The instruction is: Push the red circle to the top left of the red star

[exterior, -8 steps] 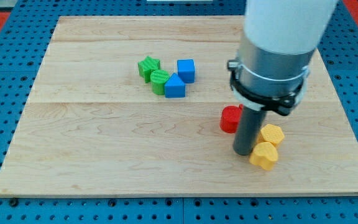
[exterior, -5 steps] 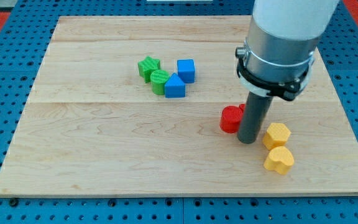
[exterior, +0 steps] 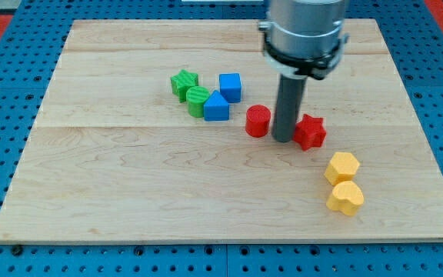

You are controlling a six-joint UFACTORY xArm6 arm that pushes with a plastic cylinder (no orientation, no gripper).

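End effector is a plain dark rod, no jaws, holding nothing. My tip (exterior: 283, 140) sits between the two red blocks: red circle (exterior: 258, 121) just to the view's left, red star (exterior: 310, 131) just to the view's right. Contact with either is hard to call from this angle. Circle lies level with or only slightly above the star, so the coming push probably needs to come from below, driving it toward the view's top.

Surface (exterior: 129, 200): pale wood board, visible grain, smooth.

Blocks look like matte moulded plastic:
- blue cube (exterior: 230, 87), blue triangle (exterior: 216, 107)
- green star (exterior: 183, 82), ribbed green block (exterior: 198, 100), touching
- two yellow blocks at lower right: hexagon (exterior: 341, 167), heart (exterior: 345, 198)
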